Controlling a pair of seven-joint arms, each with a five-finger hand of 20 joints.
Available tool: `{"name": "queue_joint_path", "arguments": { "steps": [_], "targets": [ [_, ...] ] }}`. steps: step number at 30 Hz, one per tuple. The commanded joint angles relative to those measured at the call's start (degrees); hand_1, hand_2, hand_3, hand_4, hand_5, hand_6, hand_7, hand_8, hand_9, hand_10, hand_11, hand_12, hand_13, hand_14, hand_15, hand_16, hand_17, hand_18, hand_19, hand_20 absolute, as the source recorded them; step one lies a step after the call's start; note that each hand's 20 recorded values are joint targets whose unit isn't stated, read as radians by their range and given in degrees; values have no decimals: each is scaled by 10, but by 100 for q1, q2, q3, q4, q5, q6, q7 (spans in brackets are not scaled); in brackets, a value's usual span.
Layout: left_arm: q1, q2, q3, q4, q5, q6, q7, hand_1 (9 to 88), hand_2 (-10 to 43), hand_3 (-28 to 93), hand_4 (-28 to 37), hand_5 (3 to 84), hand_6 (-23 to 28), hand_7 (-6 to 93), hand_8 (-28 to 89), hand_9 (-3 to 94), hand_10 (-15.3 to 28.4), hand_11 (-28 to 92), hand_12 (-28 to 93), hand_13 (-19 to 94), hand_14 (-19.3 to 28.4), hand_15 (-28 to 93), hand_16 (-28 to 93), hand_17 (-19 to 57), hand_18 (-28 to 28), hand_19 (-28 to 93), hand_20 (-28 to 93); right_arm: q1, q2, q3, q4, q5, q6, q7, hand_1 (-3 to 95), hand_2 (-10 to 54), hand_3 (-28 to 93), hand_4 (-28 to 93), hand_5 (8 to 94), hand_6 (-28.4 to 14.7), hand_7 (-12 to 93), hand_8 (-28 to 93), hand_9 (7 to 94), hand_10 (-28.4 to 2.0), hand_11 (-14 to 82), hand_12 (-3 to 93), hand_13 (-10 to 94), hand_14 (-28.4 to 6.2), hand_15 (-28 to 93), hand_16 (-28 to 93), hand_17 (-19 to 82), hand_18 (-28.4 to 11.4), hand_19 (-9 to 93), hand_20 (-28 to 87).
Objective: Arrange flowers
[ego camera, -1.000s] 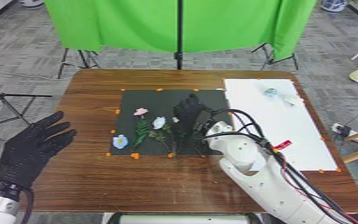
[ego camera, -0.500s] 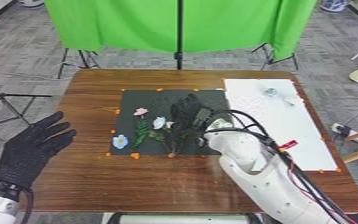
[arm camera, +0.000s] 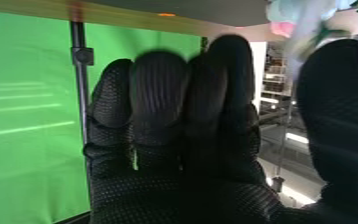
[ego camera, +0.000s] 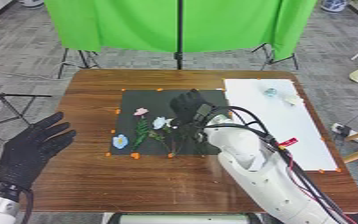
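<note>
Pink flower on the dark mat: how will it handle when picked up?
The pink flower is probably light: small head, slim leafy stem. Pinched low, it may swing or twist, since the head sits at the stem's far end. Rolling looks unlikely, as leaves stick out along it.

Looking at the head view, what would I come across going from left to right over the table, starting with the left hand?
Left hand, blue flower, pink flower, white flower, right hand, white sheet.
</note>
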Motion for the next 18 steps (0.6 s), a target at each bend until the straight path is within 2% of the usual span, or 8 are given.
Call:
{"name": "queue_joint_path", "arguments": {
  "steps": [1,3,7,9,14,16,17,18],
  "targets": [
    [86,-59,3,16,25,-32,-38,248,-37,729,-270,385,23,208,-100,326,126,285,128,275,155,366,-13,-73,219,482,50,30,-38,-58,38,16,147,76,490,-95,522,-283,548,31,818,49,651,-67,722,398,666,-51,823,289,267,-164,765,432],
    [72,-54,6,24,25,-30,-40,250,-35,727,-269,385,24,208,-100,326,127,284,128,275,155,366,-13,-73,219,482,50,16,-40,-34,23,47,87,46,590,-95,392,-283,578,20,823,56,673,-63,744,419,680,-57,840,293,275,-166,770,432],
    [75,-50,4,20,23,-29,-32,251,-33,723,-269,385,26,206,-100,325,128,283,126,275,157,366,-14,-73,219,482,50,-6,-41,13,31,102,210,-14,602,-95,386,-283,593,18,815,55,684,-60,743,425,694,-58,839,298,279,-165,771,431],
    [67,-49,8,24,25,-25,-32,253,-30,718,-267,385,26,206,-99,325,128,282,126,275,157,366,-14,-73,220,482,50,-11,-60,74,13,267,298,63,505,-95,502,-283,592,19,797,57,683,-61,732,433,694,-58,833,303,279,-167,772,432],
    [50,-46,21,34,24,-17,-46,253,-29,715,-260,382,26,205,-99,324,131,281,126,274,158,365,-15,-74,221,483,50,44,-80,248,77,363,501,250,356,-89,696,-283,565,32,747,46,669,-67,688,406,681,-57,807,297,278,-168,773,435],
    [64,-50,19,29,23,-10,-41,254,-27,713,-260,382,27,204,-99,324,129,280,126,274,159,364,-15,-74,221,484,50,93,-65,241,174,174,562,299,358,-59,774,-282,553,24,697,23,659,-68,607,429,666,-55,788,288,275,-170,776,436],
    [64,-48,24,30,22,-18,-32,254,-27,713,-259,382,27,204,-98,324,129,280,126,274,159,364,-15,-74,221,484,50,125,-44,227,202,34,521,325,387,-30,824,-282,551,9,626,-32,661,-58,476,451,649,-51,756,277,269,-170,777,435],
    [75,-49,19,25,22,-30,-34,254,-27,712,-259,382,27,203,-98,324,129,280,126,274,160,365,-15,-74,221,483,50,133,-47,249,212,-154,378,322,403,-14,840,-281,553,4,598,-61,668,-54,409,453,640,-48,732,288,267,-170,778,435]
  ]
}}
